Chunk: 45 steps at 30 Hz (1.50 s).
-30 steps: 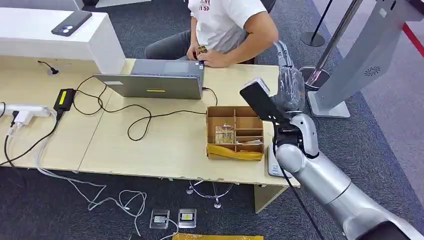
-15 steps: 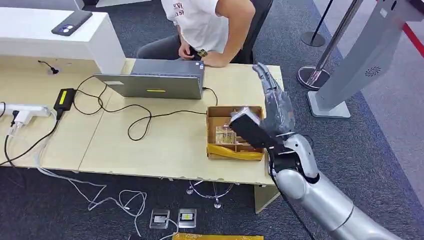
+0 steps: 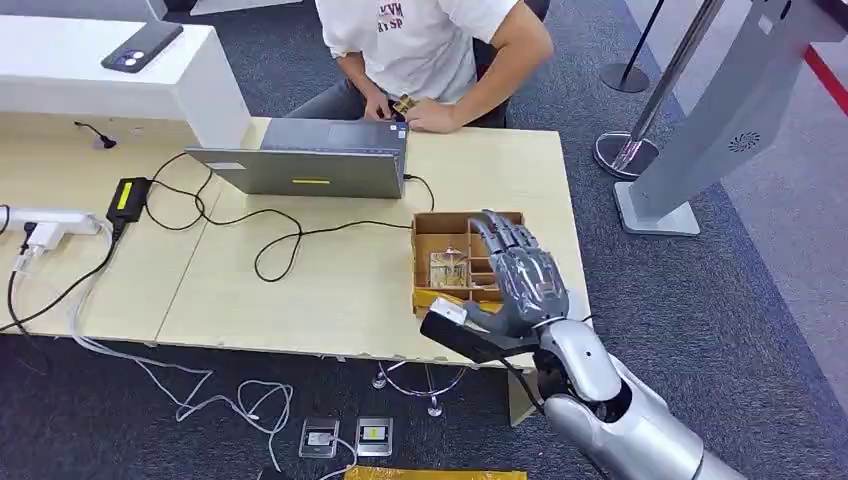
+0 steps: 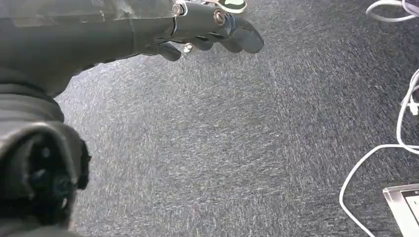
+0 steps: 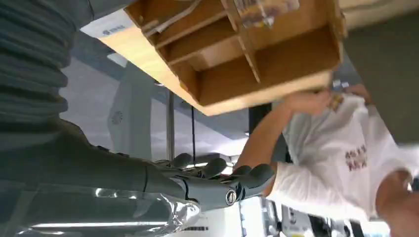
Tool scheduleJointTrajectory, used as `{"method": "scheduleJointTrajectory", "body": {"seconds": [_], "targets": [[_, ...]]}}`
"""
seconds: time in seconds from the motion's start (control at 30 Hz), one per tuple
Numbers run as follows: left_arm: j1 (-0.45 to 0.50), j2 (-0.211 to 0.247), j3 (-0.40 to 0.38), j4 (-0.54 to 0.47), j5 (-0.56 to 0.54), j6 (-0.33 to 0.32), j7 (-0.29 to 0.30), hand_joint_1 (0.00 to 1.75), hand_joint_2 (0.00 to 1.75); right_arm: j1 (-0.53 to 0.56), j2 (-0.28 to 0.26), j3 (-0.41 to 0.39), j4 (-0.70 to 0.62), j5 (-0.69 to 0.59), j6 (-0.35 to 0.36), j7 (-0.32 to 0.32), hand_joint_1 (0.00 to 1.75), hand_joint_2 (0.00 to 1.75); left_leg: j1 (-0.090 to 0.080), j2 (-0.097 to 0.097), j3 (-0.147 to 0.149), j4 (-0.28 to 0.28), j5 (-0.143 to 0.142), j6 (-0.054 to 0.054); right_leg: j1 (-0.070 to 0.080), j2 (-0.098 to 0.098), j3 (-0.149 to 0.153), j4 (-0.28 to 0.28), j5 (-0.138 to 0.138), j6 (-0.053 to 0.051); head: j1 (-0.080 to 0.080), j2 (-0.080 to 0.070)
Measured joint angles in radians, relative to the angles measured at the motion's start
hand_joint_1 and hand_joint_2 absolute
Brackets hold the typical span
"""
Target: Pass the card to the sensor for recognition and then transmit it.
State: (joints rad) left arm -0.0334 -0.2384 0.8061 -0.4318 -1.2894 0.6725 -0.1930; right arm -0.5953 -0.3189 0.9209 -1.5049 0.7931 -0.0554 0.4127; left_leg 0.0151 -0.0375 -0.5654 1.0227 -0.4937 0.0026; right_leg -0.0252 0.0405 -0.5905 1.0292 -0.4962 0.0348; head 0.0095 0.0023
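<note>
The table [image 3: 330, 290] is pale wood, and the right hand [image 3: 520, 280] hangs over its near right part. Beyond the fingers [image 3: 500, 235], at the far edge, a person [image 3: 430, 45] in a white shirt sits behind a grey laptop [image 3: 310, 160], from which a black cable [image 3: 280, 240] trails across the top. Directly under the fingers stands an open brown box [image 3: 450, 262] with wooden dividers; in the right wrist view the box [image 5: 257, 54] shows several compartments, one holding a clear-wrapped packet [image 5: 262, 10] whose contents are too blurred to tell. I cannot tell whether that packet is the card. The right hand has its fingers apart and stretched forward over the box, holding nothing, with the thumb out to the side. The left hand [image 4: 148, 29] hangs above grey carpet [image 4: 222, 148], its fingers [image 4: 237, 37] loosely extended and apart, gripping nothing, with white cords [image 4: 395, 148] lying on the carpet beyond them.
</note>
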Motion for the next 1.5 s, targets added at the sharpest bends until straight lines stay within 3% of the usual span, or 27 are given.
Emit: {"method": "scheduleJointTrajectory", "body": {"seconds": [0.1,0.57,1.0,1.5], "targets": [[-0.001,0.0,0.0,0.0,-0.005,0.0,0.0,0.0,0.0,0.008,-0.007,0.015,0.006,0.028,0.044,0.017,0.0,1.75,0.0,0.0,0.0,0.0,0.0,0.0,0.0,0.0,0.0,0.0,0.0,0.0,0.0,0.0],[-0.001,0.0,0.001,0.0,-0.008,0.0,0.0,0.0,0.0,0.022,-0.021,0.056,0.031,0.051,0.047,0.024,0.0,1.75,0.0,0.0,0.0,0.0,0.0,0.0,0.0,0.0,0.0,0.0,0.0,0.0,0.0,0.0],[-0.001,-0.001,0.0,0.0,-0.011,0.0,0.0,0.0,0.0,0.025,-0.007,0.043,0.238,0.083,-0.1,-0.003,0.0,1.75,0.0,-0.001,-0.001,0.0,0.0,0.0,0.0,-0.001,0.0,0.0,0.0,0.0,0.0,0.0],[-0.001,-0.001,0.0,0.0,-0.01,0.0,-0.005,0.0,0.0,0.021,0.024,0.021,0.347,0.085,-0.117,-0.012,0.0,1.75,0.0,-0.001,-0.001,0.0,0.0,0.0,0.0,-0.001,0.0,0.0,0.0,0.0,0.0,0.0]]}}
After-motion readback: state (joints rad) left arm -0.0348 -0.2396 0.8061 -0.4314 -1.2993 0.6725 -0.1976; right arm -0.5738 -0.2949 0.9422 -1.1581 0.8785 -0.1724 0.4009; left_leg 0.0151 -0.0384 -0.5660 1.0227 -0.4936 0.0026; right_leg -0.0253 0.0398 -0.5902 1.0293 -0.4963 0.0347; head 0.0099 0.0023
